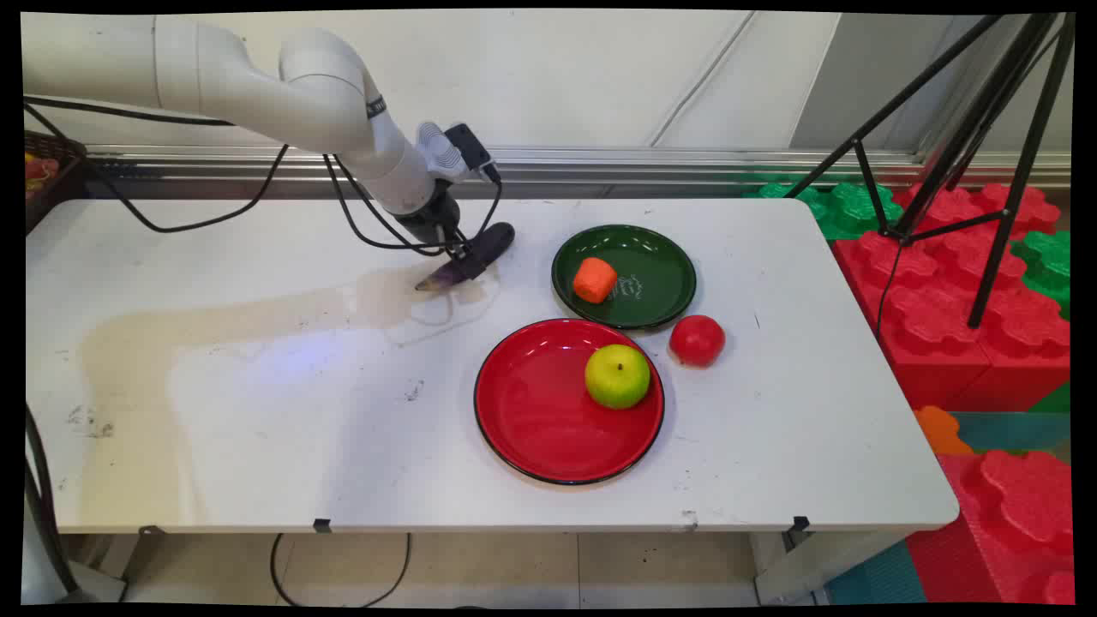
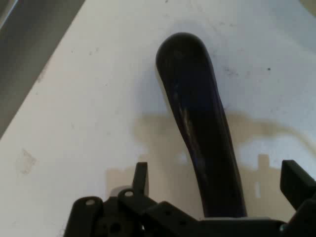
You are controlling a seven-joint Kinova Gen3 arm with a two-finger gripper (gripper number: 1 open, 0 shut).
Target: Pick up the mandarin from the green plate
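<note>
No readable brand or lettering on anything in either view; the green plate (image 1: 660,266) has a pale scribble-like mark near its middle, not legible as writing.

My gripper (image 1: 463,257) is low over the white table (image 1: 257,411), at the far-middle part, right on the eggplant (image 1: 471,257). The hand view shows my fingers (image 2: 140,177) spread wide, one each side of the eggplant (image 2: 197,113), a clear gap between the left one and its skin. Jaws wide, not clamped on anything.

Eggplant: long, dark purple, nearly black, glossy, slightly curved. It lies flat on the table, its rounded dark end pointing toward the green plate and a paler, lavender-tinted end pointing the other way. In the hand view it runs up from between my fingers to a blunt rounded tip. It sits at the end of my arm's faint tan shadow, which spreads leftward across the tabletop.

Right of it, apart: the green plate with an orange carrot piece (image 1: 594,279) lying on its left part. Nearer the front, a red plate (image 1: 531,420) with a black rim, a green apple (image 1: 617,375) on its right side. A red tomato (image 1: 697,340) sits on the bare table just beside both plates, to the right.

Off the table at right: red and green foam blocks (image 1: 943,283) and a black tripod (image 1: 986,128).
</note>
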